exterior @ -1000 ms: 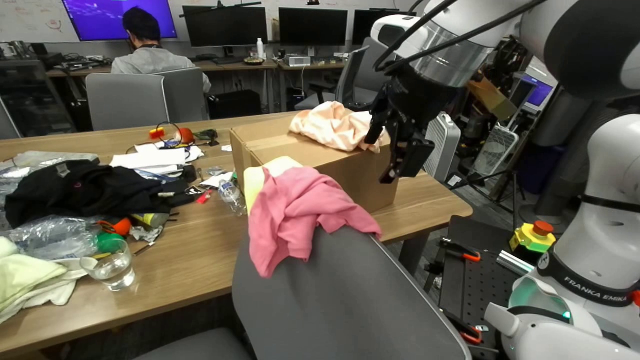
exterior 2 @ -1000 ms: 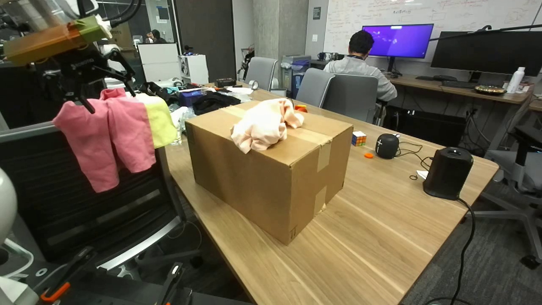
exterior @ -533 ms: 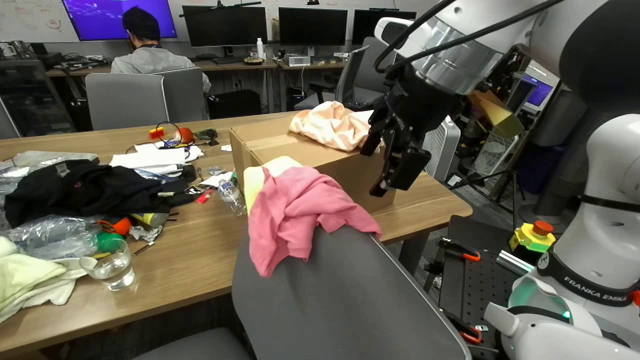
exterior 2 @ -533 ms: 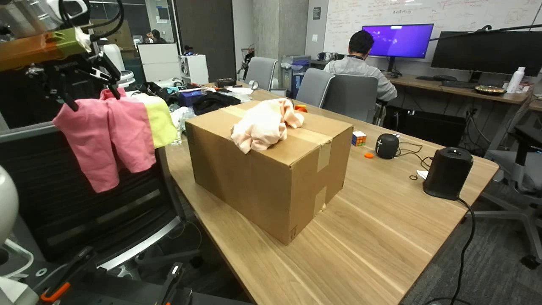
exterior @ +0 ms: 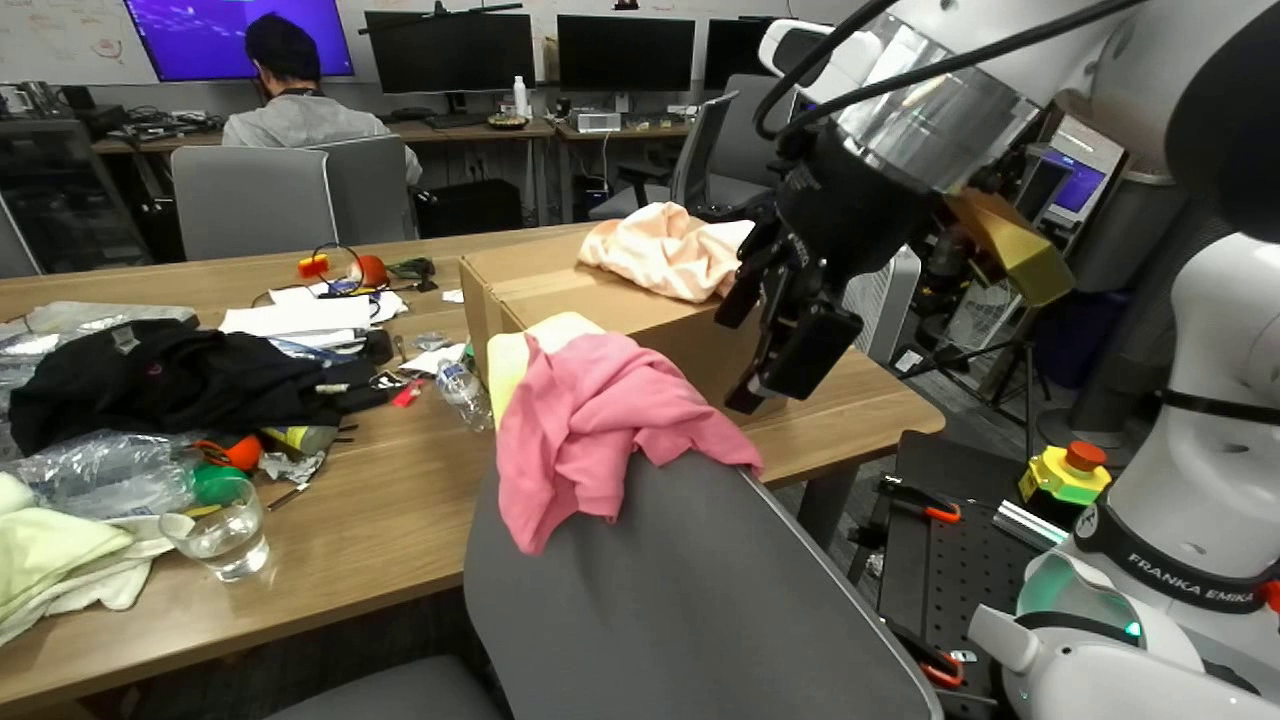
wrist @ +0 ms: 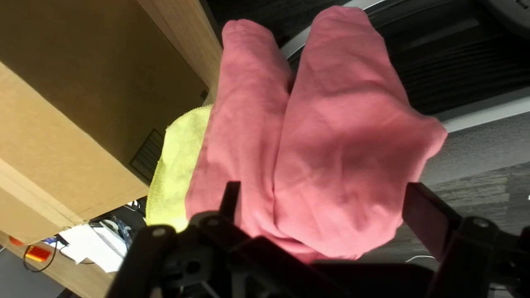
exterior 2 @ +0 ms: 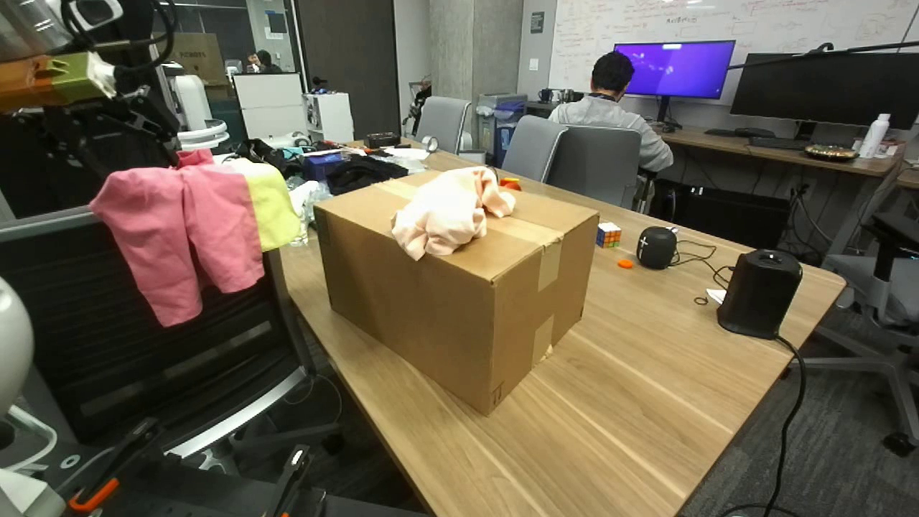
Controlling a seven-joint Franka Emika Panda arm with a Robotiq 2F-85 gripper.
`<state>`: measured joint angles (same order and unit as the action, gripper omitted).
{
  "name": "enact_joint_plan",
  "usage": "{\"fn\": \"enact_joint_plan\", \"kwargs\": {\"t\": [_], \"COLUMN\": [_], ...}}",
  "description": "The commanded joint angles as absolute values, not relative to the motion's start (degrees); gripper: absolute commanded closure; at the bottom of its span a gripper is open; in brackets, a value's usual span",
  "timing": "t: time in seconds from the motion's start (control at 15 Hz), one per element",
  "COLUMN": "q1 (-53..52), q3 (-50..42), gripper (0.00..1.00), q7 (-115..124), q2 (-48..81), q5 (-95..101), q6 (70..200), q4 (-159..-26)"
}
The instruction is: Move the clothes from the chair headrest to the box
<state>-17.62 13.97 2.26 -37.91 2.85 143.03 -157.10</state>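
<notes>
A pink garment (exterior: 610, 400) hangs over the top of the grey chair (exterior: 660, 600); it also shows in an exterior view (exterior 2: 179, 230). A yellow cloth (exterior 2: 271, 205) hangs beside it, partly covered by the pink. A closed cardboard box (exterior 2: 409, 309) stands on the table, with a crumpled peach cloth (exterior 2: 452, 208) on top. My gripper (exterior: 737, 358) is open and empty, close to the chair's top edge and the pink garment. In the wrist view the pink garment (wrist: 331, 124) fills the space beyond the wide-apart fingers (wrist: 428, 219). Whether they touch it cannot be told.
A water glass (exterior: 225, 535), a plastic bottle (exterior: 462, 390) and a black cloth pile (exterior: 170, 385) lie on the table left of the chair. Black speakers (exterior 2: 759, 294) stand past the box. The box's near side is close to the chair top.
My gripper has moved down and to the left in an exterior view, nearer the pink garment, and left in both. It stays open. The clothes, chair and box have not moved.
</notes>
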Motion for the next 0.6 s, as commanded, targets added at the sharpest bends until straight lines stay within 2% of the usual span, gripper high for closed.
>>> {"fn": "enact_joint_plan", "kwargs": {"t": [0.0, 0.53], "q1": [-19.1, -19.4], "q3": [15.5, 19.0], "gripper": [0.0, 0.0], "q7": [4.9, 8.8], "q2": [-39.3, -38.6], "q5": [0.7, 0.9], "q6": [143.8, 144.8], "q4": [-157.2, -157.2]}}
